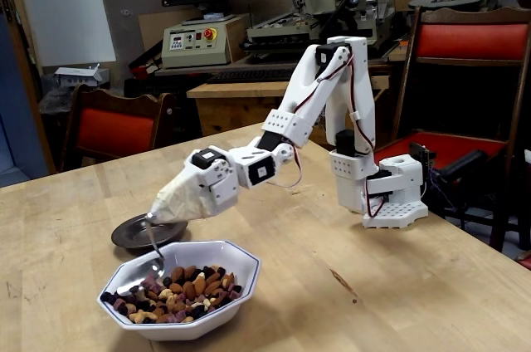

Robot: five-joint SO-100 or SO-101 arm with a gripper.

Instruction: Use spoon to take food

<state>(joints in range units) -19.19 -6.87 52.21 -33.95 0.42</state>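
1 relation decides your next move: the small shiny silver metal spoon [153, 254] hangs down and slightly right from the jaws [158, 216], its long axis steep, nearly upright in the fixed view, with the oval bowl of the spoon at the left inner side of the white octagonal ceramic bowl [241, 265]. The food [187, 290], a heap of brown almonds, pale cashews and dark purple-black pieces, lies to the right of the spoon tip and fills most of that dish. So, by my reading, the scoop must sweep rightward into the heap.

The jaws are hidden under beige tape wrapping that also covers the handle's upper end; you cannot see their gap, though the spoon hangs fixed from them. The small dark round saucer [137, 232] sits on the wooden bench [373, 294] just behind the dish, under the taped wrist. Whether the spoon already carries anything is too small to tell.
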